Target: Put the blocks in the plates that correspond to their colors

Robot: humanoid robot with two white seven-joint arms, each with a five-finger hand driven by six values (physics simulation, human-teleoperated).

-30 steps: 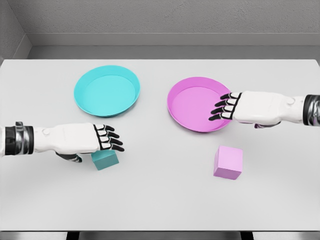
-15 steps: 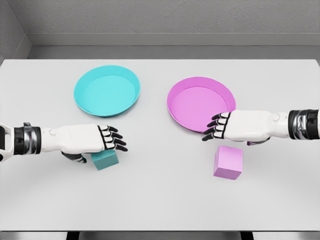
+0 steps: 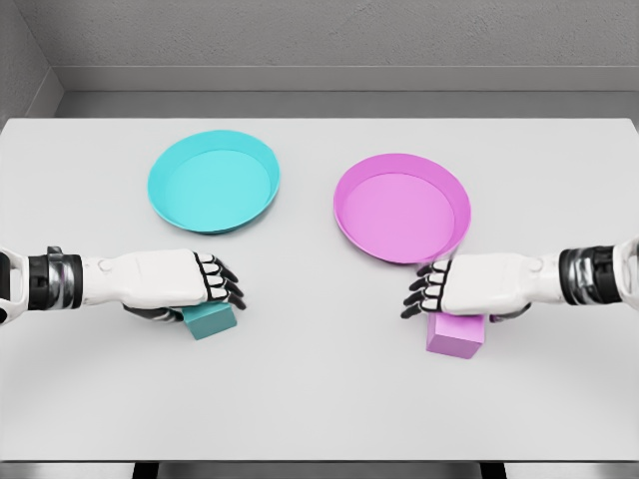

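A teal block (image 3: 212,322) lies on the white table (image 3: 319,409) at the front left. My left hand (image 3: 215,286) lies right over its top, fingers loosely bent and pointing right; the block's upper part is hidden under the palm. A pink block (image 3: 456,335) lies at the front right, its top edge covered by my right hand (image 3: 427,295), whose relaxed fingers point left. I cannot see either hand gripping its block. Behind the blocks stand a teal plate (image 3: 213,182) at the left and a pink plate (image 3: 401,208) at the right, with nothing in them.
A grey wall runs along the table's far edge. The table's front edge is near the bottom of the picture.
My right hand has come down from over the pink plate toward me and now lies over the pink block. The left hand's fingers have curled slightly over the teal block. Neither block has moved.
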